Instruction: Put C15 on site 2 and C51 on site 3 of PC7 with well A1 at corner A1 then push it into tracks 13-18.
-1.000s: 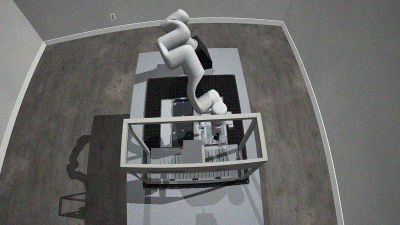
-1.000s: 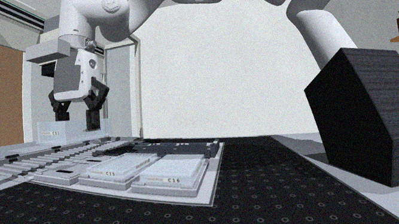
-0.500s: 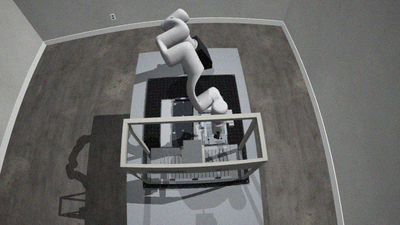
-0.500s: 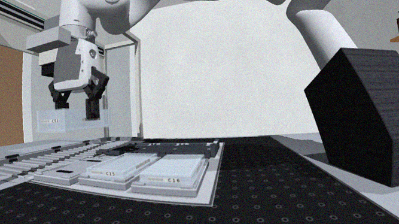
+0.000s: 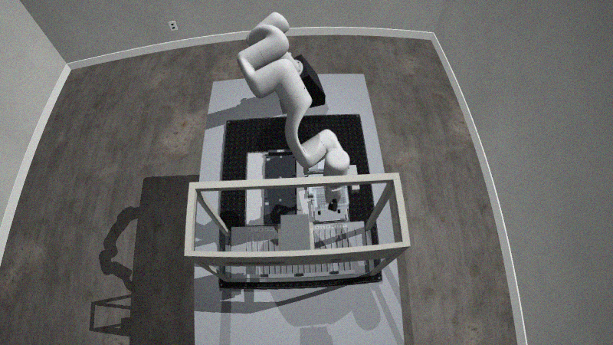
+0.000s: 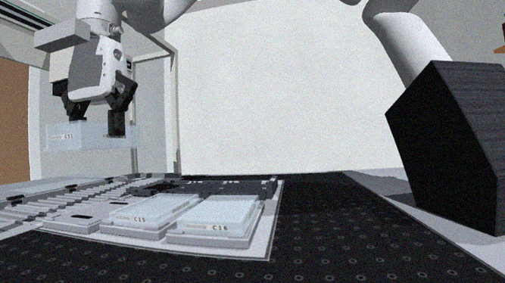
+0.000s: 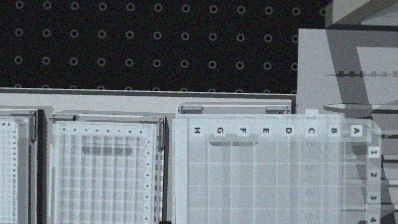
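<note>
My gripper [image 6: 93,118] is shut on the clear deep-well block C51 [image 6: 87,136] and holds it high above the nest row. In the wrist view the block [image 7: 275,170] fills the lower right, level, with its A1 corner at the upper right. Under it lies the empty nest S3 [image 6: 78,220], whose edge also shows in the wrist view [image 7: 235,107]. C15 [image 6: 147,214] sits in the middle nest and shows in the wrist view [image 7: 105,170]. C16 [image 6: 217,221] sits in the nearest nest. The dark carrier PC7 [image 6: 204,186] lies on the apron beside the nests, and its sites look bare.
The loading rails [image 6: 60,196] run behind the nests under the instrument's pale frame [image 5: 296,218]. A grey box [image 5: 296,231] stands inside the frame. The arm's black base block [image 6: 476,145] stands at the right. A perforated black board [image 6: 219,280] surrounds the apron.
</note>
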You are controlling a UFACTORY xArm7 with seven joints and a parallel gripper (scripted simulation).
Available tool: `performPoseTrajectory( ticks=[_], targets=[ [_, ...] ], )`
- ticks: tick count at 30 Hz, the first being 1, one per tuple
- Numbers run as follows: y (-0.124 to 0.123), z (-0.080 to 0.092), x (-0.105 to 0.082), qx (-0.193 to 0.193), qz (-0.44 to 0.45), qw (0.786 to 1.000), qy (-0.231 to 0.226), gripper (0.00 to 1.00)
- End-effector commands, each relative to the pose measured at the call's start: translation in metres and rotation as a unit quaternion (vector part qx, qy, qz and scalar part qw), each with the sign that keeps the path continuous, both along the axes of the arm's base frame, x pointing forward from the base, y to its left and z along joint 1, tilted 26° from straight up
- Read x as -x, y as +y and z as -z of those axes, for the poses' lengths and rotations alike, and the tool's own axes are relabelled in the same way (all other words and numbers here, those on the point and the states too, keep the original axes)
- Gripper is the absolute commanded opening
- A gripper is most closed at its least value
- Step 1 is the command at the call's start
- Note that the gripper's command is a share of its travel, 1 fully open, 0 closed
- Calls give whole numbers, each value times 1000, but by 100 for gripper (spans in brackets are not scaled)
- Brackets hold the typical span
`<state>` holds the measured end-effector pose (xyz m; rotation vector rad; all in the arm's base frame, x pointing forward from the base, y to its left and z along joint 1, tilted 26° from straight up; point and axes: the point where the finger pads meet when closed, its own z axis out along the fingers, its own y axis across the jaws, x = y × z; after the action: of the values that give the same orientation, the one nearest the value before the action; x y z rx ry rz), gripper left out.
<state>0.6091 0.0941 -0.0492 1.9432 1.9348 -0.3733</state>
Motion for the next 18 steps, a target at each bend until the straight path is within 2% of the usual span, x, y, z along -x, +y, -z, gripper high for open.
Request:
performPoseTrajectory(
  ticks=[1,13,18],
  targets=[
    [4,-7,-1,-1,-1,1000,-2,0],
    [13,-25,0,-1,-1,1000,-2,0],
    [14,-26,0,-1,-1,1000,-2,0]
  ],
)
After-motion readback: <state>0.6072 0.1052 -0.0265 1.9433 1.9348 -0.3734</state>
